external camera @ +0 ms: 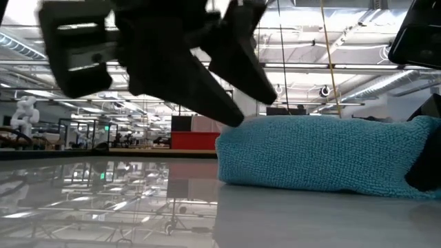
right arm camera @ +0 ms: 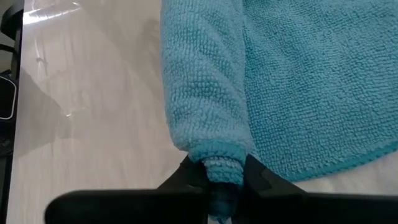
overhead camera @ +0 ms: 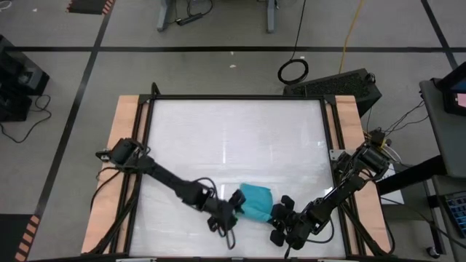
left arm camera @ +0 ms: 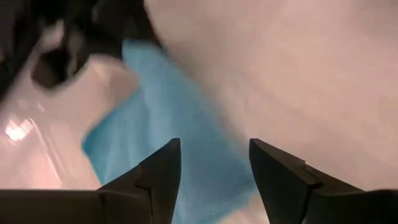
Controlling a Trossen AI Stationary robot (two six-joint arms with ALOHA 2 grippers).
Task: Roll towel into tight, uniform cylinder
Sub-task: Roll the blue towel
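Note:
The turquoise towel lies on the white tabletop near its near edge, partly rolled: a thick roll with a flat part beside it. In the low view it is a low bundle. My right gripper is at the towel's right end, shut on the roll's end. My left gripper is open at the towel's left end, its fingers standing over the cloth. In the low view one of its fingertips is just above the bundle's left top corner. My right gripper pinches the narrow end of the towel's roll between its two fingers. The fingers come at a downward slant from the table's right and near side, along the roll. The roll lies on the table. My left gripper: I cannot tell whether a fingertip touches the towel.
The white tabletop stretches bare to the far side and left of the towel. Wooden rails run along both sides. The table's near edge is close behind both grippers. A black box stands beyond the far right corner.

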